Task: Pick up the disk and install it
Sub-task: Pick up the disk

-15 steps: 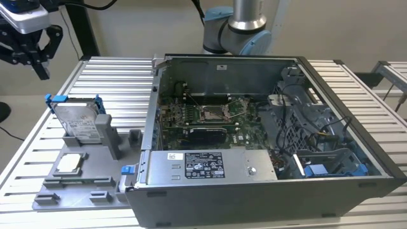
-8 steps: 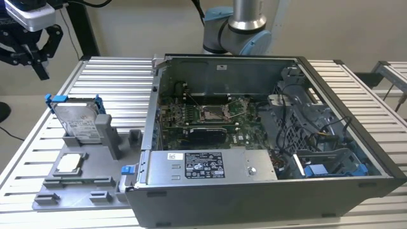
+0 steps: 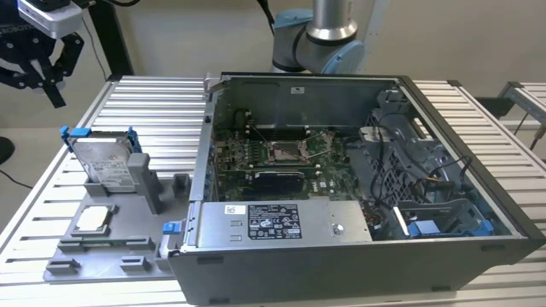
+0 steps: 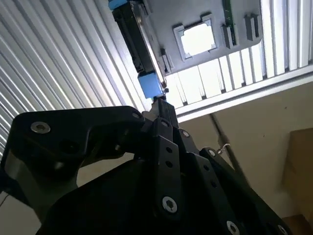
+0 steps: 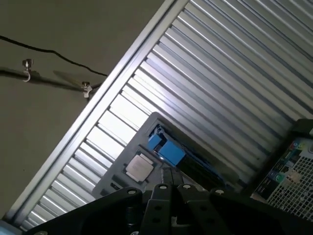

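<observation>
One disk [image 3: 107,160] upright in grey holder [image 3: 150,182] | gripper [image 3: 38,86] above, holding nothing, closed | advise squaring to disk's top edge.

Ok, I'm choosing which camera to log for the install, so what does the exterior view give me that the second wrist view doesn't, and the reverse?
Exterior view: the open computer case with its motherboard, and the arm's base behind it.
Second wrist view: the floor past the table edge, and a brown box.
Both: the gripper, apart from the disk, which stands upright in its grey holder. They also share the chip and the slatted table.
</observation>
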Available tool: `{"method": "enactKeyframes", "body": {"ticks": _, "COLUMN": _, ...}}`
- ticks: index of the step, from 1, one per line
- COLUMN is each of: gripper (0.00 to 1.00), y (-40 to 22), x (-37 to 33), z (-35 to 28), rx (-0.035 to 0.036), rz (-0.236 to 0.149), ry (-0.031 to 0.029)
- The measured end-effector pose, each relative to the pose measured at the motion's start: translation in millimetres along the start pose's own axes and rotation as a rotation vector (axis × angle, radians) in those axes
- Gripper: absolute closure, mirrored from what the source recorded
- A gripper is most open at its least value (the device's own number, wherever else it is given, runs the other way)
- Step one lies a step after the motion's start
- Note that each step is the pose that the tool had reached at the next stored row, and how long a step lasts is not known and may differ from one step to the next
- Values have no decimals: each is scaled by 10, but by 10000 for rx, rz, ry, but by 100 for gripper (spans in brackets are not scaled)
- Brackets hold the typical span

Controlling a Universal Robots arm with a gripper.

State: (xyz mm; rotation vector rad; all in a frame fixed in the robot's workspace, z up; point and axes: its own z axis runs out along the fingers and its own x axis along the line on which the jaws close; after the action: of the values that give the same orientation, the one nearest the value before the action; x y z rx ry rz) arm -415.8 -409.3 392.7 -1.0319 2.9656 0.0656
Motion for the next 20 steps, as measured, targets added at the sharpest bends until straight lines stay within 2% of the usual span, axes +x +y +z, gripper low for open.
{"method": "enactKeyframes", "body": {"ticks": 7, "gripper": 100, "y": 0, "x": 0, "z": 0, "rx": 26, "rz": -1280, "ry": 50}}
{"method": "enactKeyframes", "body": {"ticks": 20, "gripper": 100, "y": 0, "x": 0, "z": 0, "rx": 109, "rz": -3648, "ry": 40}}
